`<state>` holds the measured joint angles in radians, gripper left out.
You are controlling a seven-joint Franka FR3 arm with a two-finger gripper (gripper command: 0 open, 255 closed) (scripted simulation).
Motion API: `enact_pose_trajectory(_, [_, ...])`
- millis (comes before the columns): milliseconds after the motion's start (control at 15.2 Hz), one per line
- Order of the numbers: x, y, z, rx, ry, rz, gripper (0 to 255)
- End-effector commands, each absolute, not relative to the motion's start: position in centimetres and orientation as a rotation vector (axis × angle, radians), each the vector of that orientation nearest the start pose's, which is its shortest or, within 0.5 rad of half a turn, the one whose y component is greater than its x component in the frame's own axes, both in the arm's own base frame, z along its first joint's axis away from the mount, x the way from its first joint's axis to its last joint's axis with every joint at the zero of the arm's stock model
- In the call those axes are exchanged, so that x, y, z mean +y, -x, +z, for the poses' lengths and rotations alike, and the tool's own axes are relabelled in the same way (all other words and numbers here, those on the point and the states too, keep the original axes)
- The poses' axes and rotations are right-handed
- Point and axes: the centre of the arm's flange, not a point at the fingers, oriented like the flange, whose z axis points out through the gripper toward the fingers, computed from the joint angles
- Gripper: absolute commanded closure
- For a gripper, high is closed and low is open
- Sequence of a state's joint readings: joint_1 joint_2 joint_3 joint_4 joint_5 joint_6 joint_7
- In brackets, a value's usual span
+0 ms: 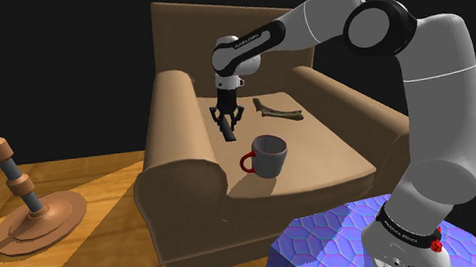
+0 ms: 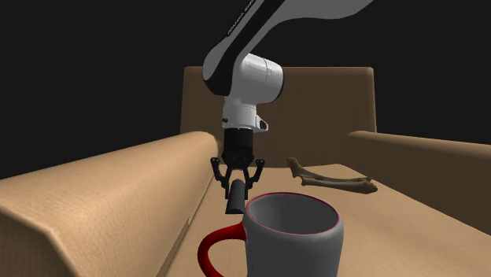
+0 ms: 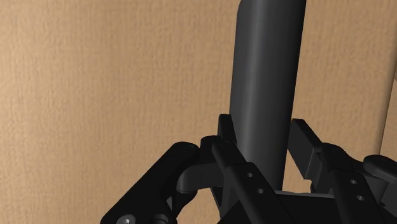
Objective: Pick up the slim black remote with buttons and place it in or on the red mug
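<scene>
1. Jaws: pinching the remote (image 3: 267,95) from both sides, one finger pad on each long edge. Slim, dark, rounded bar; buttons can't be made out.
2. Remote sticks out past the jaws' tips, pointing down twd the seat cushion (image 1: 316,148). Its far end is low over the fabric. Can't tell if it touches.
3. Arm (image 1: 376,30) reaches from the stand (image 1: 341,242) over the armchair (image 1: 173,107), wrist approx vertical, jaws pointing down.
4. Mug (image 2: 291,236): grey body w/ red handle and thin red rim. Upright on the cushion, mouth open upward. Near the jaws, toward the seat's front edge, apart from the remote. Handle is turned twd the armrest on the jaws' side.
5. Bone-shaped stick (image 2: 330,181): tan, lies flat on the cushion beyond the jaws, nearer the backrest, on the side away from that armrest. Not touching jaws or mug.
6. Armrest runs just beside the jaws; backrest behind them.
7. Well away from the jaws, off the chair: a banded pole on a round base (image 1: 33,218), on a wood floor (image 1: 89,262).
8. Black area behind the chair.
</scene>
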<state>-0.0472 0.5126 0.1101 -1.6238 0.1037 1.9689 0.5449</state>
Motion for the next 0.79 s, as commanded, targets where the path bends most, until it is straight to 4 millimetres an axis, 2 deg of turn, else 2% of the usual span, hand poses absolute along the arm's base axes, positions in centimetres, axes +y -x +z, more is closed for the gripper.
enact_pose_trajectory(0, [4.4,-66.2,30.8,0.803,2.925,0.320,255])
enact_pose_trajectory(462, [4.4,-66.2,30.8,0.803,2.925,0.319,255])
enact_pose_trajectory(726, [4.4,-66.2,32.9,0.803,2.925,0.319,255])
